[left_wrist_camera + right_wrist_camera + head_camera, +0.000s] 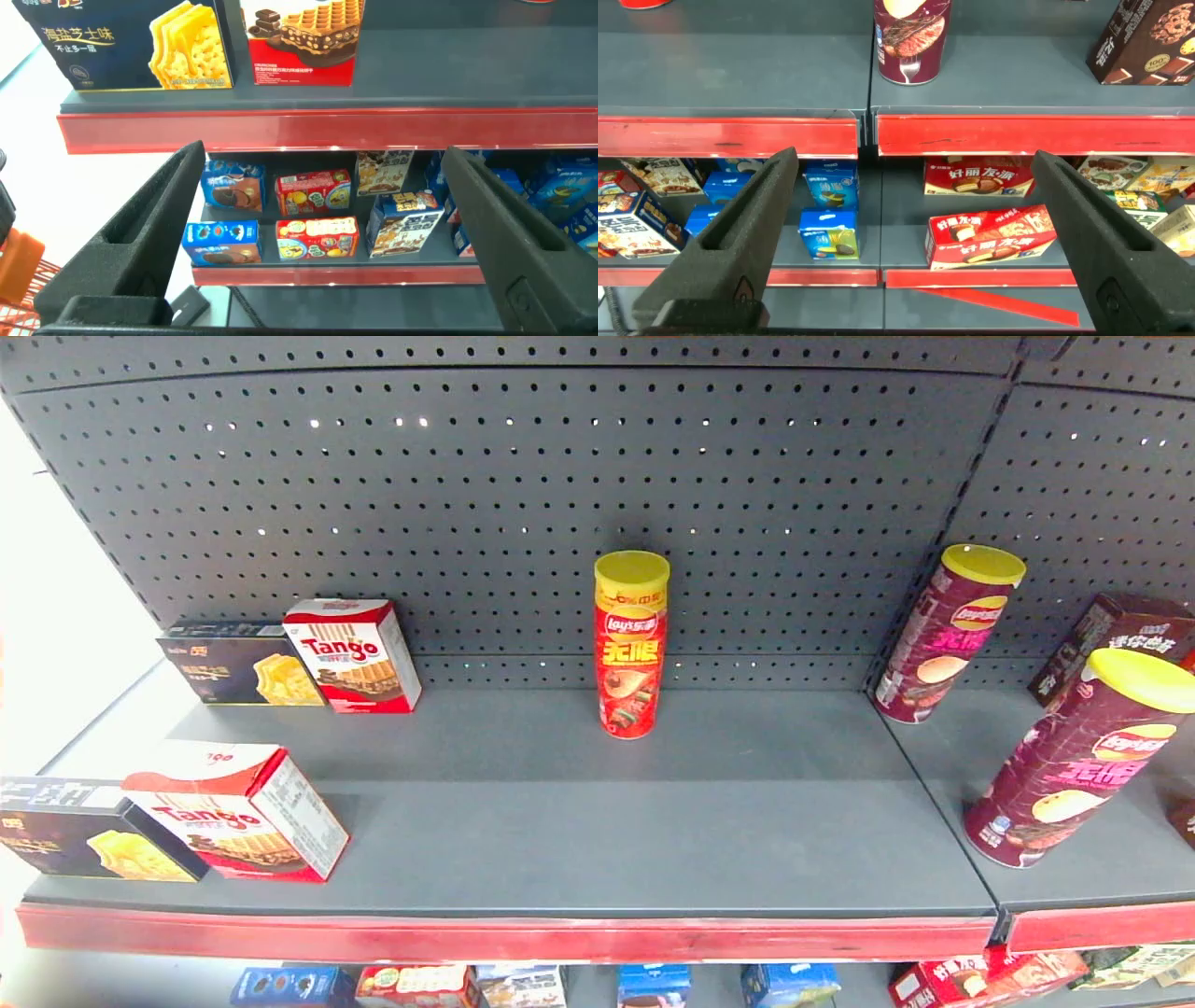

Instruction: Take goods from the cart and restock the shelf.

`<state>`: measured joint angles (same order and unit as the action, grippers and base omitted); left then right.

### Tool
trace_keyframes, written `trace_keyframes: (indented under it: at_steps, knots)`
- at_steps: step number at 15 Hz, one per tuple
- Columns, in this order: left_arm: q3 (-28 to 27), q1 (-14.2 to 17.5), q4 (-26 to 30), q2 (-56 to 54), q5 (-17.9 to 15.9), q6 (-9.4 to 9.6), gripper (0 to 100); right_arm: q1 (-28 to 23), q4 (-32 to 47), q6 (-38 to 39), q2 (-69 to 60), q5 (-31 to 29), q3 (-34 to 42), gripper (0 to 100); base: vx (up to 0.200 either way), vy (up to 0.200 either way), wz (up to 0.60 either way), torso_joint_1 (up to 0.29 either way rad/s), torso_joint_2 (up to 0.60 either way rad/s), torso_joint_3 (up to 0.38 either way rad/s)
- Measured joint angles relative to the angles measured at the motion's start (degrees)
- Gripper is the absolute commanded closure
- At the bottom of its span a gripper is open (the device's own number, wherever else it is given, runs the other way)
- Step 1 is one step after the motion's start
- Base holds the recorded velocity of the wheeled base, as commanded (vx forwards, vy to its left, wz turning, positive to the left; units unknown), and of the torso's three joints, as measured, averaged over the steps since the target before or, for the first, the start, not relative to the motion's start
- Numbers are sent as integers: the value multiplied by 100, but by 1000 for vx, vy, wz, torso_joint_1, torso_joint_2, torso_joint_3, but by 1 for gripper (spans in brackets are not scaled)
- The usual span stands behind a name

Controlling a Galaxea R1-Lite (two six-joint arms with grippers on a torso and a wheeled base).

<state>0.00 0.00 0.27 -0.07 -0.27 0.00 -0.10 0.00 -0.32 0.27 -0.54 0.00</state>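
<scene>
The grey shelf (523, 840) has a red front strip. A red chip can with a yellow lid (631, 644) stands upright at its back middle. Two red-and-white wafer boxes (355, 653) (238, 812) and two dark cracker boxes (238, 663) (84, 831) sit on the left. My left gripper (324, 159) is open and holds nothing, below and in front of the shelf's strip (327, 129). My right gripper (915, 161) is open too, facing the neighbouring bay's strip (1027, 133) beneath a maroon can (910, 42). An orange cart corner (19, 275) shows beside the left gripper.
Two maroon cans (948, 635) (1074, 761) and a dark box (1111, 644) stand on the right-hand bay. Lower shelves carry several small snack boxes (313, 191) (976, 177). The perforated back panel (523, 504) closes the shelf behind. Bare shelf surface lies around the red can.
</scene>
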Motion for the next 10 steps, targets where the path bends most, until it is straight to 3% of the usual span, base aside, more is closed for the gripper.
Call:
trace_keyframes:
  at_steps: [8,10]
  knots:
    - [0,-2,-2,0,2,0,0,0,0,7,0,0,0,0,0,0,0,0,0,0]
    - [0,-5,0,0,0,0,0,0,0,7,0,2,0,0,0,0,600,10,2,2]
